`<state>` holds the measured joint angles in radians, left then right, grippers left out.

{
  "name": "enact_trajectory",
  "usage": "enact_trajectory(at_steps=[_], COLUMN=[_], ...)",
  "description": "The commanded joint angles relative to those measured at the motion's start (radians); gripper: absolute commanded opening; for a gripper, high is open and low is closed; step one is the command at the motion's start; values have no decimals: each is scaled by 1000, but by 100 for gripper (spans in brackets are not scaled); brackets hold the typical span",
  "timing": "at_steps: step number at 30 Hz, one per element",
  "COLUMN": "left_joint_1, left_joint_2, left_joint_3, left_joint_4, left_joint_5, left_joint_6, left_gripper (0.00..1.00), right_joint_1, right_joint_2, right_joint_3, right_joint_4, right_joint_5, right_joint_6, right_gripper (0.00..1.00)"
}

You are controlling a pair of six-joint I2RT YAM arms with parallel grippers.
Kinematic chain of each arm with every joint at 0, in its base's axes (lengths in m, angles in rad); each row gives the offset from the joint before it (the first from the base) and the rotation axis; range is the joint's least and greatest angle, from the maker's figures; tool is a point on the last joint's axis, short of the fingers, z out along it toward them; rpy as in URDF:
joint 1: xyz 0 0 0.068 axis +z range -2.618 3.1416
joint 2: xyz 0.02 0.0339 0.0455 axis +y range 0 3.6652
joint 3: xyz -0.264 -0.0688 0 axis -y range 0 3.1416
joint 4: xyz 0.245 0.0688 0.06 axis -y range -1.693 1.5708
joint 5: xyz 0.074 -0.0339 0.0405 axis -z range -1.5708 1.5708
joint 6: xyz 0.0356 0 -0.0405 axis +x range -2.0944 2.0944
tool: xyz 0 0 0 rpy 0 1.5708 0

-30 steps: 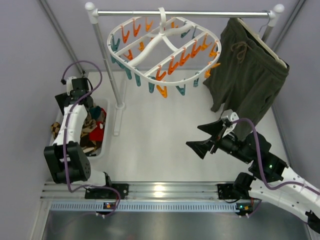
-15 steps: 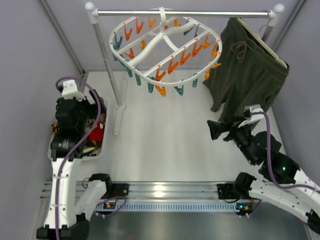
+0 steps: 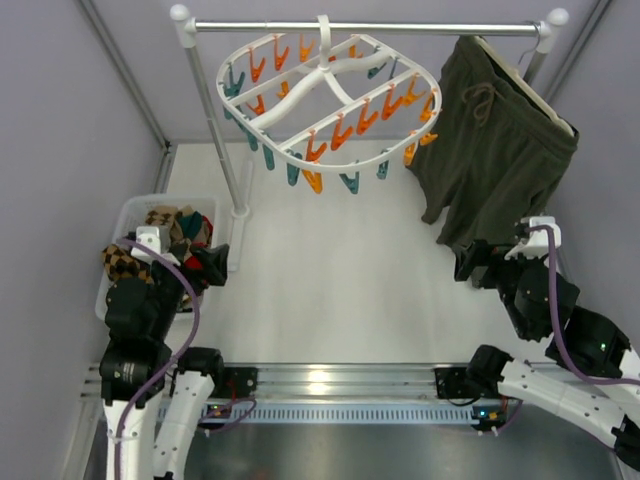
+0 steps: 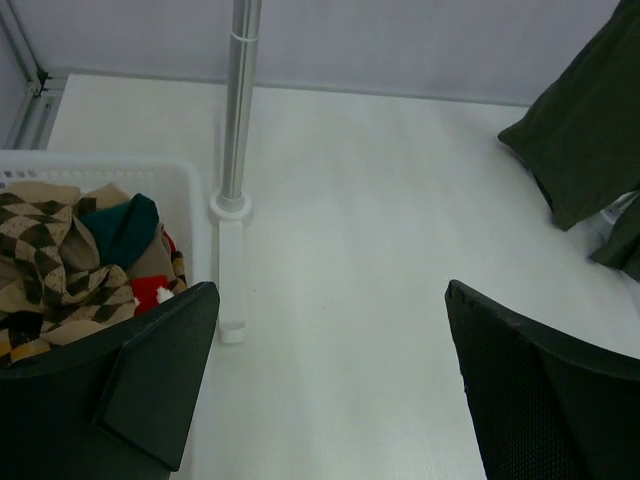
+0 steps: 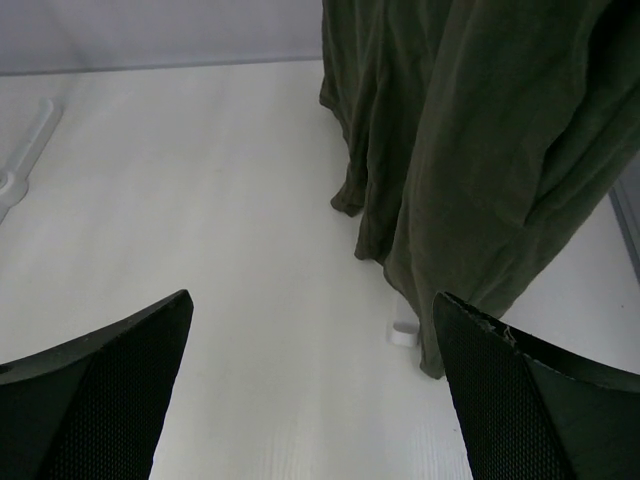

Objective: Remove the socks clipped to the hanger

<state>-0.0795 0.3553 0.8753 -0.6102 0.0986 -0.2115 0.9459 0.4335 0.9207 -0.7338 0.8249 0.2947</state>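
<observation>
The round white hanger with orange and teal clips hangs from the rail; no sock shows on its clips. Several socks, argyle, teal, red and brown, lie heaped in a white basket at the left. They also show in the left wrist view. My left gripper is open and empty, high beside the basket's right side, and its jaws stand wide over bare table. My right gripper is open and empty near the hem of the shorts, jaws wide apart.
Dark olive-green shorts hang at the right end of the steel rail, also in the right wrist view. The rail's left pole stands on a white foot beside the basket rim.
Both arms have moved to the right. The left gripper has come out from over the basket to its right side. The right gripper has moved right, under the shorts. The hanger sways slightly.
</observation>
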Motion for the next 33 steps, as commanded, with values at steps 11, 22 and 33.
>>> enact_trajectory(at_steps=[11, 22, 33], left_joint_1=[-9, -9, -9], left_joint_2=[-70, -3, 36], left_joint_3=[28, 2, -12], left_joint_4=[-26, -19, 6], left_joint_5=[98, 79, 69], left_joint_6=[17, -16, -11], left_gripper=[98, 98, 98], right_joint_1=[2, 2, 2], right_joint_2=[-18, 1, 13], right_joint_3=[79, 72, 55], right_joint_4=[-148, -107, -76], right_joint_5=[65, 63, 63], right_joint_6=[6, -22, -26], right_gripper=[100, 99, 99])
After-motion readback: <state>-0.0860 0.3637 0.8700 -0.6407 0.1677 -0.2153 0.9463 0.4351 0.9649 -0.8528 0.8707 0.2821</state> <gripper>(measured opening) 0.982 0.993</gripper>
